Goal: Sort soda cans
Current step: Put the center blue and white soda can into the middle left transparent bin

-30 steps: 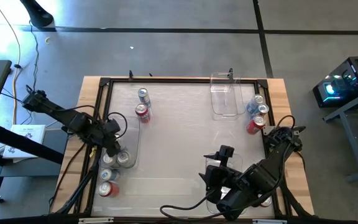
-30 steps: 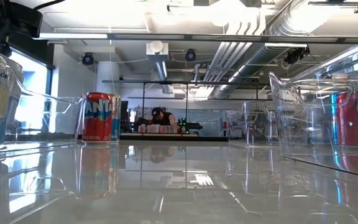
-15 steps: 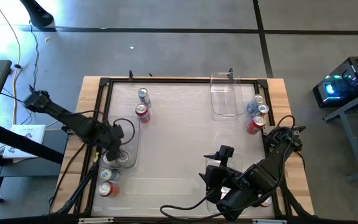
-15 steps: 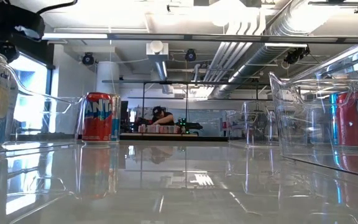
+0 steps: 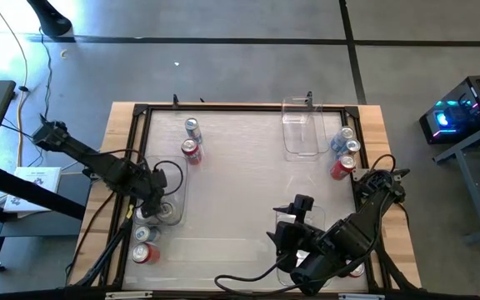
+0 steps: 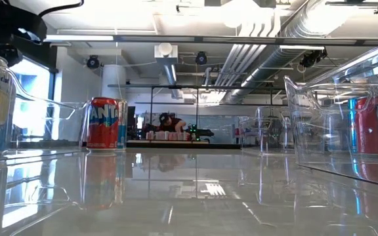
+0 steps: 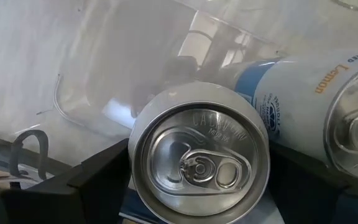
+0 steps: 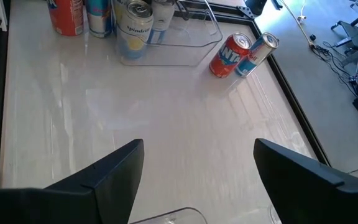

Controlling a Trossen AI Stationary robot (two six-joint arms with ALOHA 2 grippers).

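My left gripper (image 5: 153, 198) hangs over the clear bin (image 5: 176, 179) at the table's left side. In the left wrist view its two fingers stand on either side of an upright soda can with a silver top (image 7: 201, 165). A white-and-blue lemon can (image 7: 328, 106) stands right beside that can. More cans stand near the bin (image 5: 144, 236), at the far left (image 5: 191, 150) and at the right edge (image 5: 342, 169). My right gripper (image 8: 197, 168) is open over bare table at the near right (image 5: 302, 205). My left gripper is open and does not hold the silver-topped can. The fingers (image 7: 98, 180) come from above, pointing down. The can is upright; it is not lifted.
A second clear bin (image 5: 302, 127) stands at the far right, a third (image 5: 294, 271) under my right arm at the near edge. A black frame (image 5: 140, 112) rims the table. The red Fanta can (image 6: 105, 123) and its neighbour stand outside the bins. The table's middle is bare.
My left gripper has barely moved, staying over the cans inside the bin. It now covers one of them. The cans have not visibly shifted. My right arm has kept still.
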